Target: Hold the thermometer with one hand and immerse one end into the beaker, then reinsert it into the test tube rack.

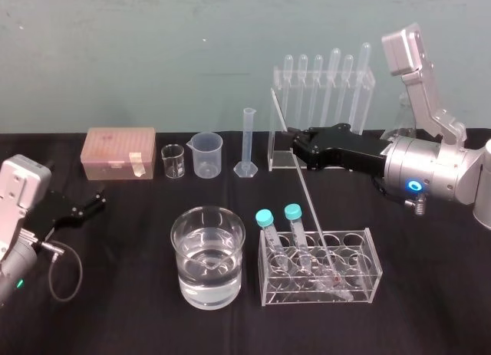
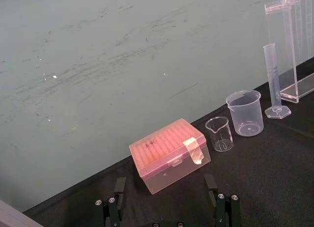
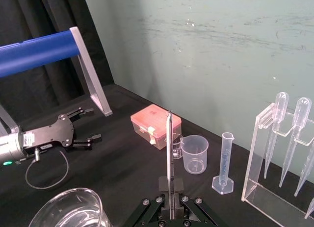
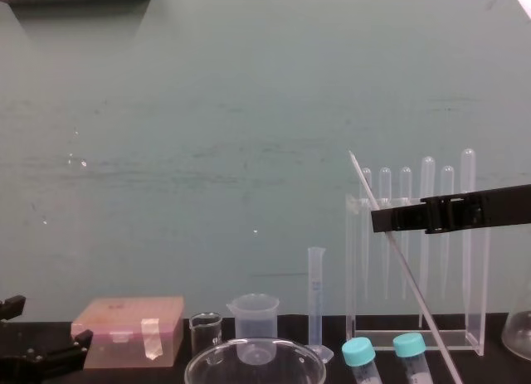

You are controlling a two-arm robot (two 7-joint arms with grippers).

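Black cloth (image 1: 430,317) covers the bench where the right gripper (image 1: 295,145), reaching in from the right, is clamped on the upper stretch of the thermometer (image 1: 304,188). The rod leans, its top up by the tall pipette stand (image 3: 255,158) and its lower end down among the wells of the test tube rack (image 1: 368,284), toward the front. The left gripper (image 1: 96,200) rests near the table's left edge, fingers spread and holding nothing.

The step in hand looks to be lifting the rod clear of the rack. It probably goes best as a pull along the rod's own slant until the tip is above the rim, since a sideways drag could lever the light rack or snap the stem. Only then would come a swing left over the beaker (image 1: 207,257), which stands just beside the rack, and a straight dip at the centre of its wide mouth.

The pipette stand is flat clear acrylic, hard-edged and hung with bulb-topped pipettes. The rack is a clear plastic box frame with round wells, two of them holding blue-capped tubes (image 1: 293,212). The beaker is thick, smooth glass, part full of clear liquid. The thermometer is pencil-thin, slick and likely brittle, so a firm but gentle pinch suits it.
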